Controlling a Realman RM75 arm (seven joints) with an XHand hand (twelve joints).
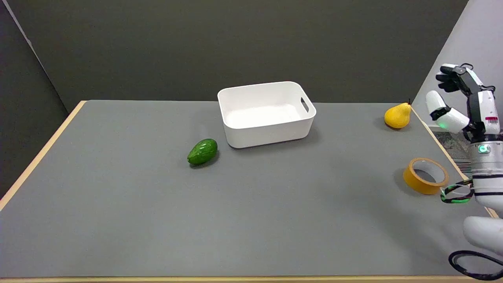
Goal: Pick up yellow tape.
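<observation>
The right hand (461, 104) is up in the air at the right edge of the desk (118, 204). Its fingers are spread apart and it holds nothing. Just below the hand, and a bit to its left in the picture, the yellow tape (425, 175) lies flat on the desk with its hole facing up. It sits very near the desk's right edge, and the hand is not touching it. Farther back along that same edge sits a yellow pear (398, 115). In the middle, toward the back, stands a white bin (267, 114) with nothing to see inside it, and just beside its front left corner lies a green avocado (202, 151). I think the tape being so close to the edge is the big worry. If the hand comes down crooked and bumps the roll, it could slide off the desk and fall. The roll is also low and flat, so the fingers may slip over the top and not get hold. The pear is yellow too, so the hand must not go for the wrong thing. Counting up: one tape, one pear, one avocado, one bin.
</observation>
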